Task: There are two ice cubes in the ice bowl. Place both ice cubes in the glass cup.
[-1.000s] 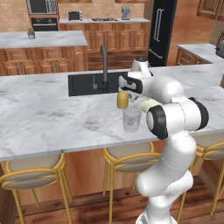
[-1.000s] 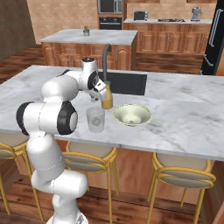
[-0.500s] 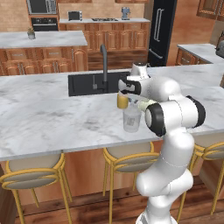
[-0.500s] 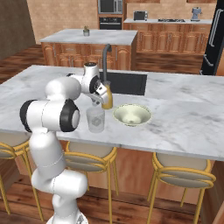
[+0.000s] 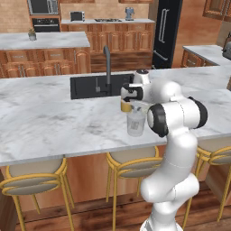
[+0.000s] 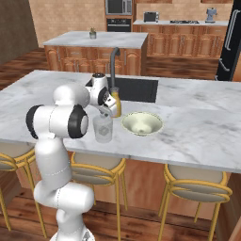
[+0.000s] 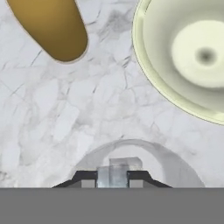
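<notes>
- On marble counter (image 6: 197, 117), near sink: clear glass cup (image 6: 103, 129) upright, just beside pale ice bowl (image 6: 142, 124) and orange bottle (image 6: 115, 103).
- Directly above glass cup mouth: gripper (image 7: 112, 178), fingers clamped on a small clear ice cube (image 7: 117, 171).
- Beside cup: ice bowl, inside pale and bare.

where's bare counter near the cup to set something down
Crowded: glass cup, orange bottle, ice bowl and the shut hand holding an ice cube cluster together. Free: marble right of the bowl, and left of the sink.
</notes>
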